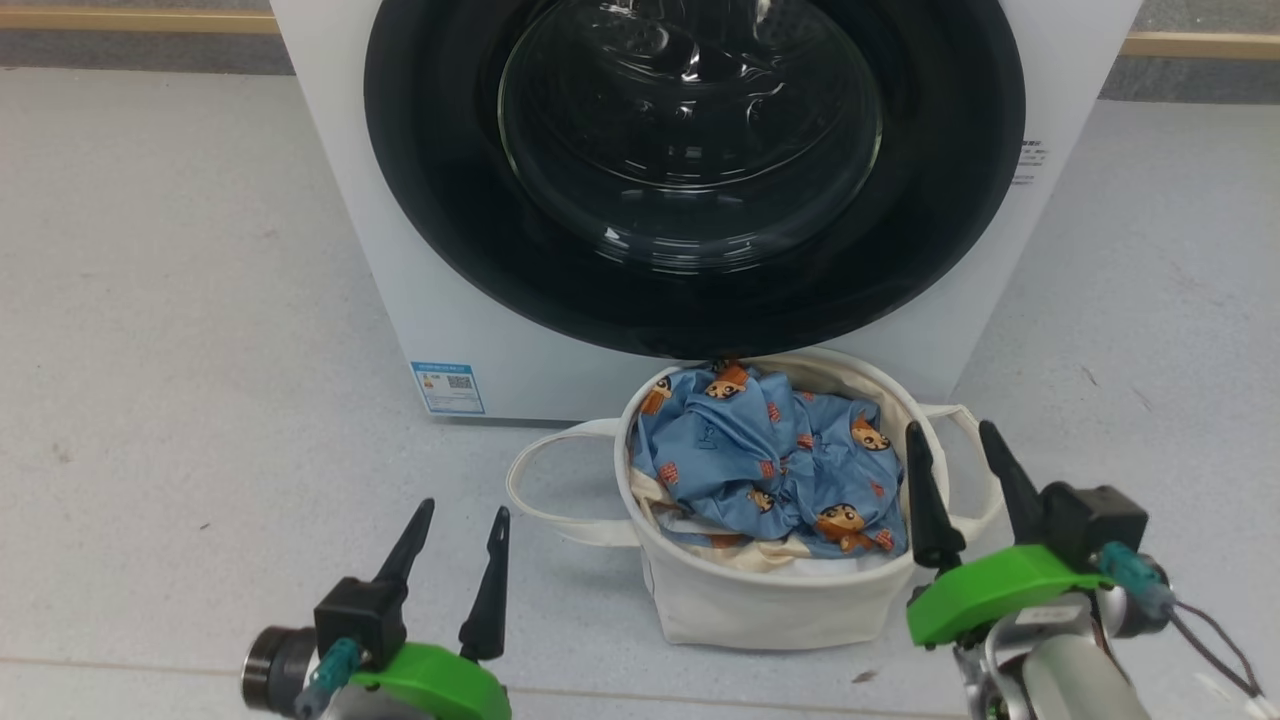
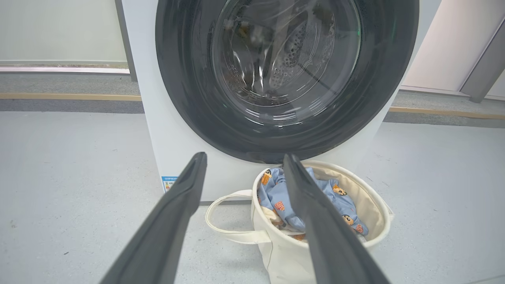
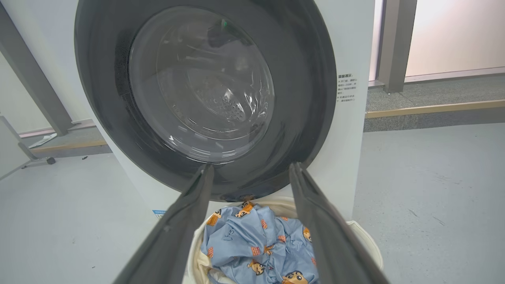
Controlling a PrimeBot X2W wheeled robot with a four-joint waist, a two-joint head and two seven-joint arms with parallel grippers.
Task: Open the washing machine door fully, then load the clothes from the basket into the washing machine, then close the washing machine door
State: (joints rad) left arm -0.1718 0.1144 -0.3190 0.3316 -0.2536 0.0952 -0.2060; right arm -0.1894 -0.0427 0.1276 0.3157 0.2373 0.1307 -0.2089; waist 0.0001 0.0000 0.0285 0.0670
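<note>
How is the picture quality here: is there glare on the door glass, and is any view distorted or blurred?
Head view: even light, sharp; white glints on the glass of the washing machine door. Left wrist view: streaky reflections on the glass; the left gripper looms large, soft-edged near the lens. Right wrist view: wide-angle lean of the washing machine; the clothes look sharp.

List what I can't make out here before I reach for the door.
Door: top cut off by the upper edge, all three views; latch side cannot be told.
Drum: blurred by reflections, left wrist view.
Clothes: lower layers hidden under the blue fabric and basket wall, head view.
Text: too small to read, right wrist view.
Right handle: partly behind the right gripper, head view.
</note>
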